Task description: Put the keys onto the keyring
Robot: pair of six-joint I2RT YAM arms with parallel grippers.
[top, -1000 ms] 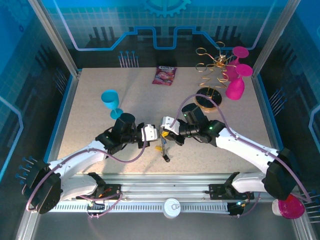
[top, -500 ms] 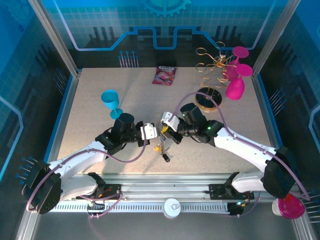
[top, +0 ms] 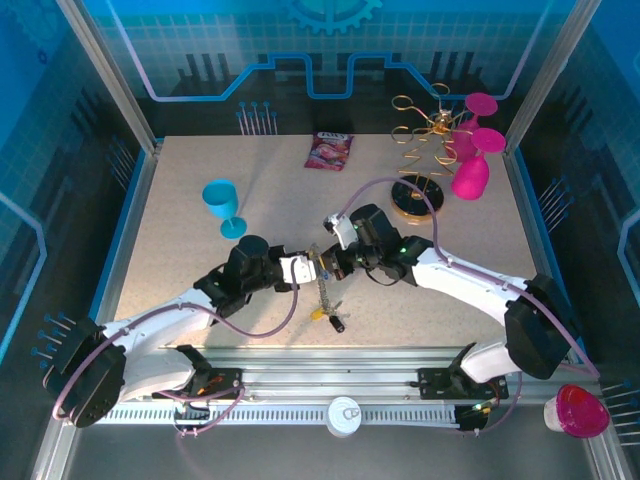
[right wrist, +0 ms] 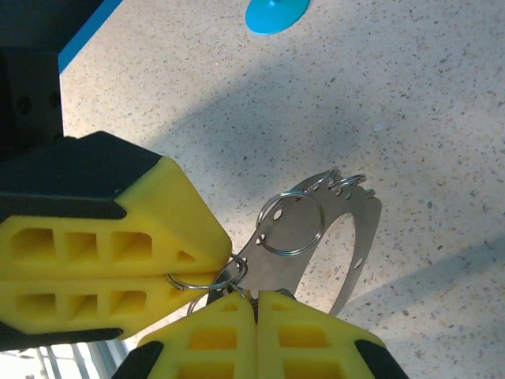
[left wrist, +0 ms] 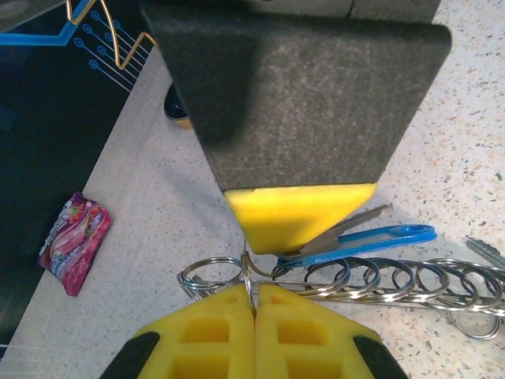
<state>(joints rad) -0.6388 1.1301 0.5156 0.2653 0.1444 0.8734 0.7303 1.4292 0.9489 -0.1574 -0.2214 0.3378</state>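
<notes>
The keyring [right wrist: 347, 229] is a flat silvery horseshoe-shaped loop with holes, carrying several split rings [left wrist: 379, 278]. In the top view the keyring [top: 325, 290] trails toward the near edge. A yellow-headed key [top: 317, 313] and a black-headed key [top: 338, 323] lie at its end. A blue key [left wrist: 379, 237] lies beside the rings. My left gripper [left wrist: 254, 312] is shut on a thin split ring at the loop's end. My right gripper [right wrist: 254, 312] is shut on the narrow end of the loop. The two grippers' yellow fingers touch at mid-table, left gripper [top: 312, 268] against right gripper [top: 333, 264].
A teal goblet [top: 222, 205] stands at the left. A pink snack packet [top: 329, 151] lies at the back. The gold wire rack [top: 418, 150] and pink goblets [top: 470, 170] stand at the back right. A pink cup [top: 577, 410] sits off the table's near right corner.
The right wrist has swung back and left, and the left gripper has barely moved. The keyring now hangs stretched out longer toward the near edge, the keys slightly nearer.
</notes>
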